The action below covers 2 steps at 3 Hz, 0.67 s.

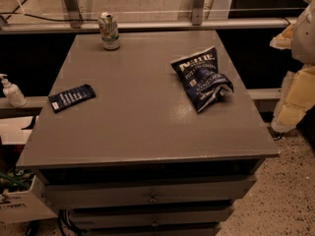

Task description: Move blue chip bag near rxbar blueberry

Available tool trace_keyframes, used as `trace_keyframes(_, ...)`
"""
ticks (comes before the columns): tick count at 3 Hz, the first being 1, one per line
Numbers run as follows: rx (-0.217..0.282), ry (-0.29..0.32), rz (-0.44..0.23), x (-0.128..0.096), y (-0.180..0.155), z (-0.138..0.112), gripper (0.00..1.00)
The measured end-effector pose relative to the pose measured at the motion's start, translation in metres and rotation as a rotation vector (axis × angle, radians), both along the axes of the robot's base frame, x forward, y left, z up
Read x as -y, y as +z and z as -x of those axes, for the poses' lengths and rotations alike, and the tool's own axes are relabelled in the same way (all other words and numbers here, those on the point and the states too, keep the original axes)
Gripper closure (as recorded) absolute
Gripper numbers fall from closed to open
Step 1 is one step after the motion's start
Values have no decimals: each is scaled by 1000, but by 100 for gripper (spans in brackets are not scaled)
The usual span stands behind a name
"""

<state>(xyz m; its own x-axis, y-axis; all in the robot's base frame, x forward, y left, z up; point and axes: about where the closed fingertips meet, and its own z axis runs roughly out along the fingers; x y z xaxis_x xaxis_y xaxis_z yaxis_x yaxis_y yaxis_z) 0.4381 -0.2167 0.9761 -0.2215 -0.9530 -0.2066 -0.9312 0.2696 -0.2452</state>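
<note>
The blue chip bag point(201, 78) is a puffy navy foil bag with white lettering. It lies on the right side of the grey table top point(142, 117), tilted with its top toward the back. The rxbar blueberry point(72, 98) is a small flat dark blue wrapper with white text, lying near the table's left edge. My arm shows pale at the right edge of the view, off the table. Its gripper point(285, 37) is beyond the table's right edge, above and to the right of the bag, not touching it.
A green and white soda can point(109, 31) stands upright at the back of the table, left of centre. A pump bottle point(13, 92) stands on a ledge left of the table. Drawers point(152, 195) face me below the top. A rail runs behind the table.
</note>
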Motion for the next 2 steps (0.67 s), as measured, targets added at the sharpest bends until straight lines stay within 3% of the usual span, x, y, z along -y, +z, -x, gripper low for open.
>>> trace_keyframes(1,0,0,0,0,0,0,0)
trace_keyframes(2,23,-20,-49,-2,-14,-13,0)
